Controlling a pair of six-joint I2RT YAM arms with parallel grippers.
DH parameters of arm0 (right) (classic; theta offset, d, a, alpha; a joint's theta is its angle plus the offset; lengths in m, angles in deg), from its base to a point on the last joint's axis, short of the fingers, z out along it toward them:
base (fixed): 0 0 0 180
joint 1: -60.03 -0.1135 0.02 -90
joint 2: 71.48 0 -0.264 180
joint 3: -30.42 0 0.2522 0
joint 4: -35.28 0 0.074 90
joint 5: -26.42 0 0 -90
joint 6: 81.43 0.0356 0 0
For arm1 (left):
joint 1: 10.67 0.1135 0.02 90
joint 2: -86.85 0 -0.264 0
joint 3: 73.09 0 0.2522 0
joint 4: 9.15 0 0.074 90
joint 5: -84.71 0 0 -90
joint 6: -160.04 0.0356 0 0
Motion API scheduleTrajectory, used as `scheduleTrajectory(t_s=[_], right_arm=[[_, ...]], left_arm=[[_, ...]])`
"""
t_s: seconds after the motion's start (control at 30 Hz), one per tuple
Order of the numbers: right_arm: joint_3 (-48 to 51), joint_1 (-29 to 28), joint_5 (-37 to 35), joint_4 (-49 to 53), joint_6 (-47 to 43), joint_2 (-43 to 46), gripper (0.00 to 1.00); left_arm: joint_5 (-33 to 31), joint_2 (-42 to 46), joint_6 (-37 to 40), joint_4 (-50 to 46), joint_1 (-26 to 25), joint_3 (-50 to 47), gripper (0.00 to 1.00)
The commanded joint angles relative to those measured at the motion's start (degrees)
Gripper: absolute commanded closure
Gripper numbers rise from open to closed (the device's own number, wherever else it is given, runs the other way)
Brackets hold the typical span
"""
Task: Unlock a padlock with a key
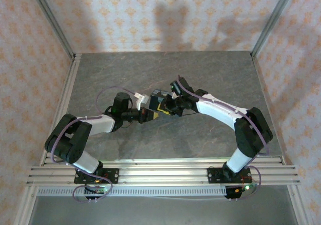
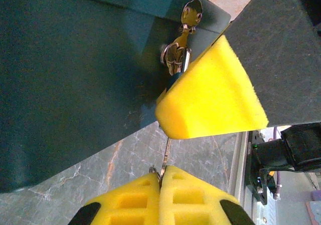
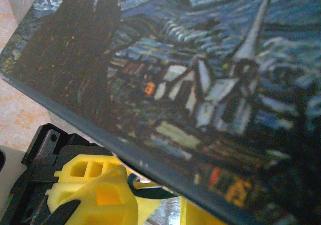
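Centrally, the dark painted box (image 2: 75, 84) carries an ornate silvery clasp (image 2: 176, 54). The left gripper (image 2: 160, 174) clamps a thin metal key (image 2: 165, 155) between 2 yellow foam pads (image 2: 193, 197); the right gripper (image 1: 170, 105) is slightly apart.

- box (image 3: 200, 84): lid a painted print with a slight sheen; side plain dark teal, matt.
- clasp (image 2: 176, 54): ornate silvery metal, polished.
- key (image 2: 165, 155): thin bare metal, bright.
- jaws' pads (image 2: 180, 177): yellow foam, matt.
- table (image 1: 165, 74): grey, marbled, dull.
- near rails (image 1: 160, 171): pale ribbed metal.
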Motion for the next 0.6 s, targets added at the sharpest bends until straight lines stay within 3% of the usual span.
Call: scheduleTrajectory(t_s=[0.0,0.27,0.57], right_arm=[[0.3,-0.1,1.2,-1.9,0.2,1.5,1.00],[0.7,0.0,2.5,-3.6,1.2,1.4,1.00],[0.9,0.0,4.0,-4.5,2.9,1.7,1.00]], left_arm=[[1.3,-0.2,-1.6,3.7,0.2,2.2,1.00],[2.0,0.1,-4.0,5.5,0.2,2.0,1.00],[-1.8,0.0,-2.5,6.9,-1.1,0.6,1.00]])
